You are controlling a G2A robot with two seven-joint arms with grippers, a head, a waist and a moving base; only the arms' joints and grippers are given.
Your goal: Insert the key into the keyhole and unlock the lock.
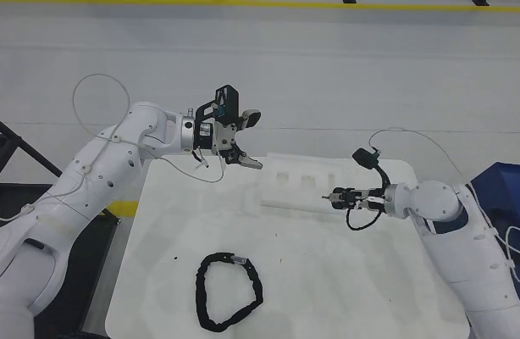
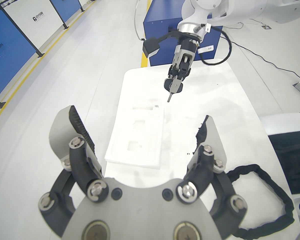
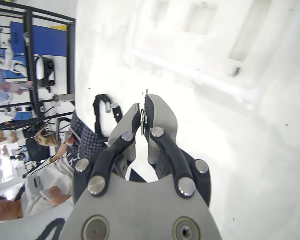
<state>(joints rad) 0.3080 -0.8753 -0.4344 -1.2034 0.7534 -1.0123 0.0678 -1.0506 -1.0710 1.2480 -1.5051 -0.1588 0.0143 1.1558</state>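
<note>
left fingers (image 2: 65, 131) spread wide, holding nothing, right fingers (image 3: 160, 111) clamped tight on the key (image 3: 142, 119)

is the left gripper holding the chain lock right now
No, the left gripper is open and empty, while the chain lock lies on the table by itself.

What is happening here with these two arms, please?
The right claw is shut on a small key and holds it above the white table, close to a foam tray. The left claw is open and holds nothing. The black chain lock lies untouched near the table's front edge, so the key is not yet in the keyhole.
</note>
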